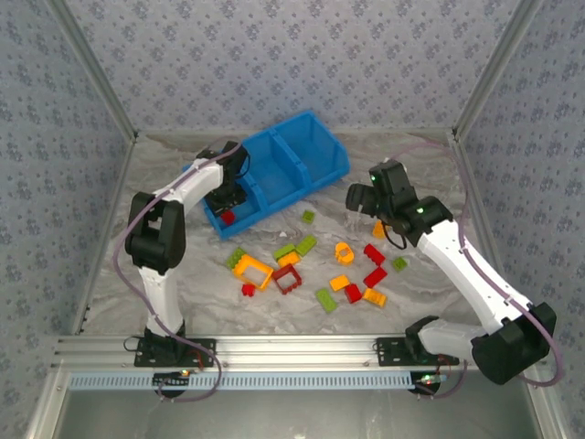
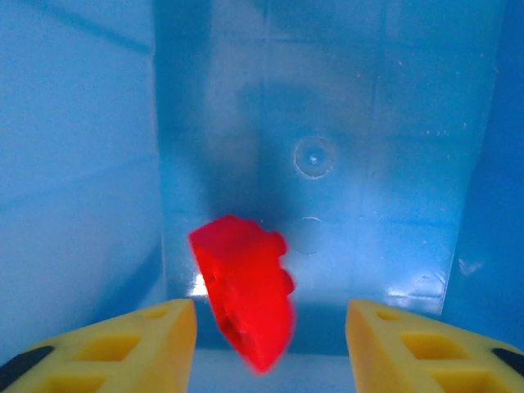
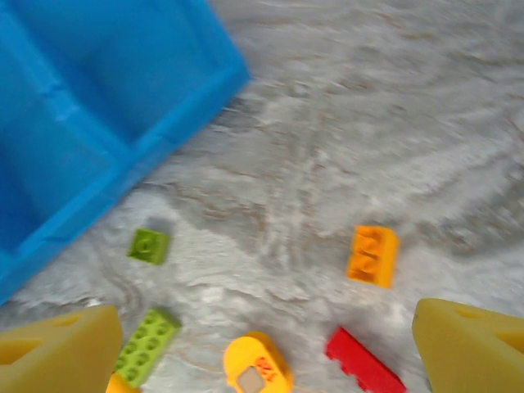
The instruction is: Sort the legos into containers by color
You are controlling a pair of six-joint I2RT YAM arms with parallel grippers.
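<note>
The left tool (image 1: 227,197) hangs inside the end compartment (image 1: 249,216) of the blue bin (image 1: 315,151) nearest that arm. Its jaws are partly apart, and a red brick (image 2: 246,286) sits tilted between them, clear of both fingers and low against the blue floor, so it looks let go rather than held. The next pick looks to be for the right tool (image 3: 264,319), which hovers over the counter (image 3: 368,123) with its jaws wide and nothing in them. An orange brick (image 3: 372,255) lies just ahead of it and a little toward its right finger (image 3: 471,344). The brick's long axis runs away from the tool, roughly square to the line between the fingers, so the jaws would likely close across its short side after a small shift sideways. A red brick (image 3: 364,372) and a round yellow piece (image 3: 258,367) lie closer in, near enough to be nudged. The right arm is much the nearer to this end of the loose bricks (image 1: 374,253). The counter is pale, marbled and flat, and patterned walls (image 1: 274,55) close in on three sides.
</note>
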